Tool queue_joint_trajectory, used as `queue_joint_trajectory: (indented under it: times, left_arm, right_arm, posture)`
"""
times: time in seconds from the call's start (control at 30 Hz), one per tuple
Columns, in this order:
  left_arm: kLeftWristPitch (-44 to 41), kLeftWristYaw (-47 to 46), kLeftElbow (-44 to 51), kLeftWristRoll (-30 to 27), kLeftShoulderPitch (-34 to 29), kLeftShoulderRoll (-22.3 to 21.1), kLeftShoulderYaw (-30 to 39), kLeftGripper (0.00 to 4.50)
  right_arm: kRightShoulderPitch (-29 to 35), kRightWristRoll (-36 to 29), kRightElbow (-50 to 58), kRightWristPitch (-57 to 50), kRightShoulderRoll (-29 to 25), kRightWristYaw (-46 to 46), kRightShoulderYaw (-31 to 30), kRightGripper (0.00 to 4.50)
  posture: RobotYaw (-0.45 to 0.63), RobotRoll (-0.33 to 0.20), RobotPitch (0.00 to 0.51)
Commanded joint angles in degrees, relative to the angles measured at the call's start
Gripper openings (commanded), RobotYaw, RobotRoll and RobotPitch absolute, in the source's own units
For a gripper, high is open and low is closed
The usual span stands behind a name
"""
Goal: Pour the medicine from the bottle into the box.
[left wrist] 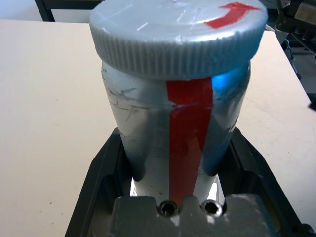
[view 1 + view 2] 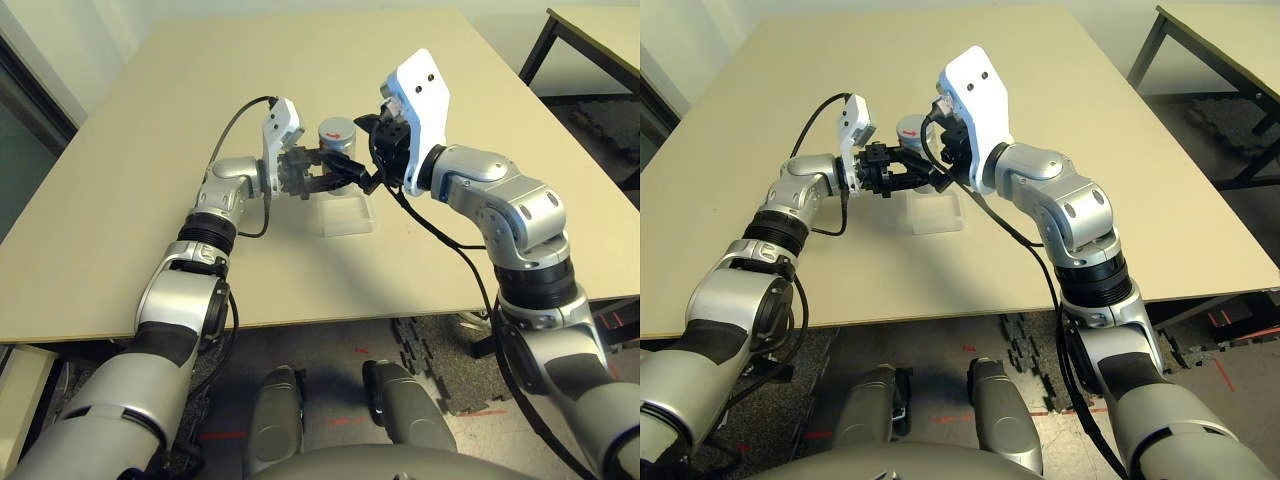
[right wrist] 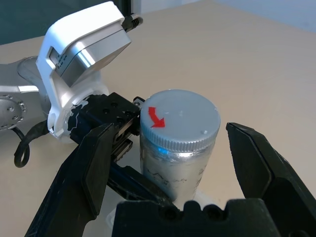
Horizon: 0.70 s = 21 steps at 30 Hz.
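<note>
Over the table [image 2: 120,200], left gripper [image 2: 335,172] pinches upright bottle [image 2: 337,135]; right gripper [image 3: 173,148] spread.

Both forearms are polished silver with black ribbed joints. Each wrist carries a white, rounded camera housing with two dark screws, and black cables loop from them. The left gripper [image 2: 335,172] and right gripper [image 3: 170,148] have matte black fingers.

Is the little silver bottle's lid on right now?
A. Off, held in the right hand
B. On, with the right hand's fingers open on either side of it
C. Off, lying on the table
B: the grey cap sits on the bottle, which the left hand holds, and the right hand stands open around it.
</note>
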State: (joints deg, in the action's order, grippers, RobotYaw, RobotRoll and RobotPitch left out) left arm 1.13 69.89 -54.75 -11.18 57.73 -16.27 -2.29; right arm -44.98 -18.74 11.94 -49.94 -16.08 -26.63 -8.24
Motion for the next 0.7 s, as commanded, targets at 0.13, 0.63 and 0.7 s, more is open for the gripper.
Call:
queue_joint_trajectory:
  times: [0.13, 0.63, 0.7]
  left_arm:
    - [-0.23, 0.33, 1.52, 0.33, 0.09, 0.38, 0.02, 2.58]
    - [-1.11, 0.77, 3.19, 0.66, -1.23, -0.03, -0.54, 2.58]
    - [-1.29, 1.16, 3.54, 0.62, -1.28, -0.21, -0.63, 2.58]
  right_arm:
    - [-0.25, 1.27, -1.42, 1.35, 0.02, -0.28, -0.81, 4.50]
    - [-1.37, 0.12, -2.36, 1.97, 1.74, -0.79, 0.94, 2.62]
    - [-1.61, -1.21, -2.80, 1.53, 1.42, -2.34, 1.73, 2.62]
  posture:
    - [-0.19, 0.000, 0.101]
    - [-0.19, 0.000, 0.105]
    - [-0.19, 0.000, 0.105]
